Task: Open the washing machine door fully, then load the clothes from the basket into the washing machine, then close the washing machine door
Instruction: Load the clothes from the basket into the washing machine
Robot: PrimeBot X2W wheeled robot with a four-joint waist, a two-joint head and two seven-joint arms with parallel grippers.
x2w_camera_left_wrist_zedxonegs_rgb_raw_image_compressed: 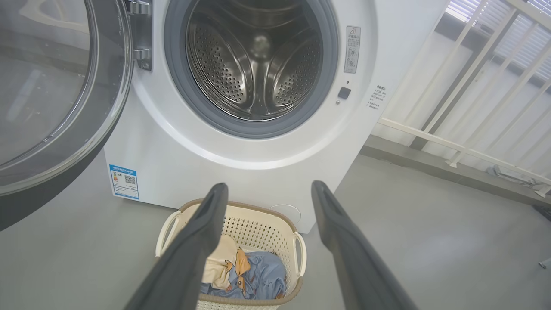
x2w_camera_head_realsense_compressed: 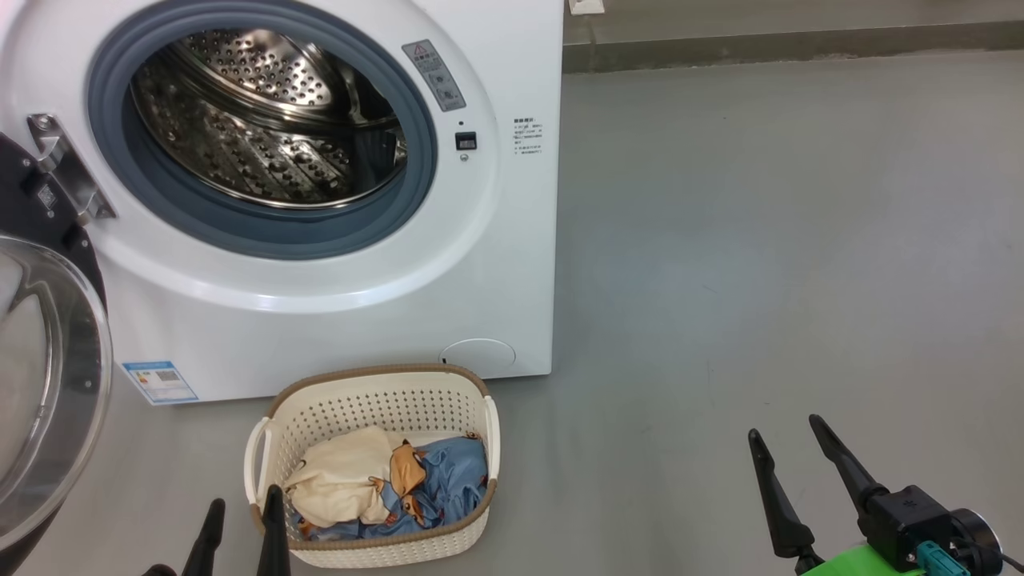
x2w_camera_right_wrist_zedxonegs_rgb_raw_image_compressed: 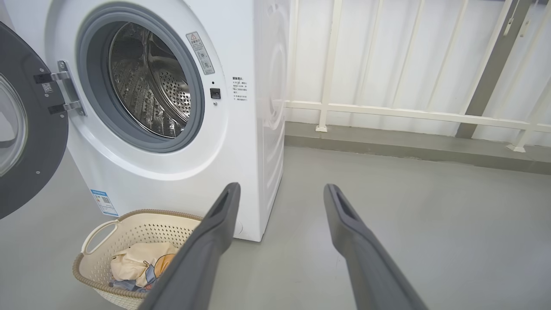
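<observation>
Head view: washing machine door (x2w_camera_head_realsense_compressed: 56,384) open at 9 o'clock, clothes (x2w_camera_head_realsense_compressed: 384,480) in basket (x2w_camera_head_realsense_compressed: 376,406) at 6, left hand (x2w_camera_head_realsense_compressed: 244,498) and right hand (x2w_camera_head_realsense_compressed: 784,429) wide.

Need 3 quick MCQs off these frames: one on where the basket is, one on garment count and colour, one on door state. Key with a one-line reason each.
1. Where does the basket stand relative to the washing machine?
A) inside it
B) on top of it
C) on the floor in front of it

2. What clothes lie in the basket?
A) one red garment
B) two: one cream, one light blue with orange-brown print
C) four white ones

3. The washing machine door is:
A) swung open, with the drum empty
B) shut
C) ajar with a garment caught in it

Key:
1 C, it sits on the grey floor just below the round opening.
2 B, both colours show inside the rim in the head view.
3 A, it hangs from its hinge at the head view's left and bare steel shows inside.
</observation>
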